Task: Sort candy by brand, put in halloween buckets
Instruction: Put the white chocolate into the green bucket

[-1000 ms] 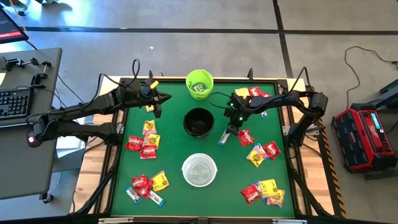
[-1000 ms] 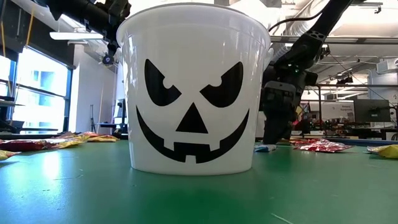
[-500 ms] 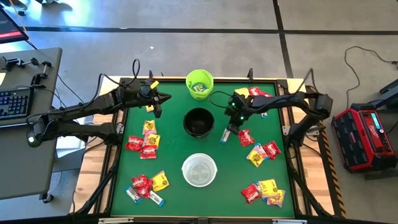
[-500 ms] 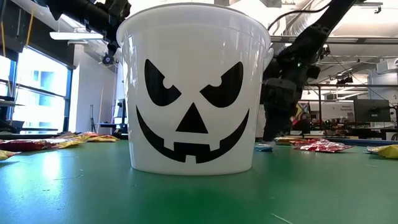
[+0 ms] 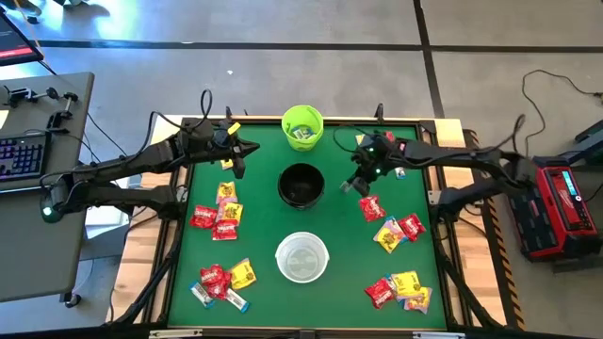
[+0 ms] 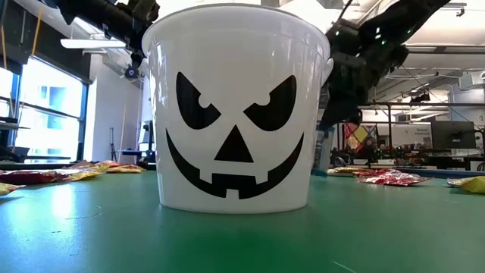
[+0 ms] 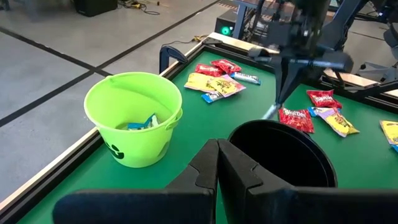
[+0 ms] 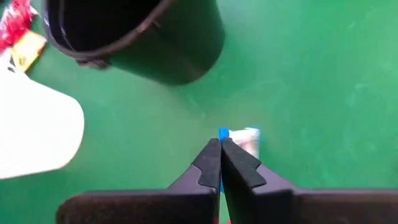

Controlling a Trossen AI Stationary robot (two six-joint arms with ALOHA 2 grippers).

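The right end effector [image 5: 349, 187] is closed on a small pale blue-white candy packet [image 8: 244, 138], whose blue end and white body stick out past the fingertips [image 8: 213, 155] in the right wrist view. Compared with a second ago, it has lifted off the tabletop [image 5: 264, 188] with this packet — before, it stood low beside the red packets, and now it hangs above the green surface just right of the black bucket [image 5: 301, 185], while the right arm's elbow has moved outward to the right. In the low view the packet [image 6: 321, 152] hangs below the dark fingers, clear of the surface. The left end effector [image 5: 236, 166] has not moved; its fingers are closed on nothing and it hovers near the far left edge, left of the black bucket. The three buckets stand in a row down the middle: the lime green bucket [image 5: 302, 126] at the far edge with some pale packets inside, the black one in the centre, the white bucket [image 5: 301, 257] nearest, showing a black jack-o'-lantern face in the low view. The other candy lies in flat shiny groups of red, yellow and pale blue-white packets — one group left of the black bucket [image 5: 219, 217], one at the near left [image 5: 222, 282], one at the far right corner [image 5: 384, 141], one right of centre [image 5: 391, 226] and one at the near right [image 5: 400, 289].
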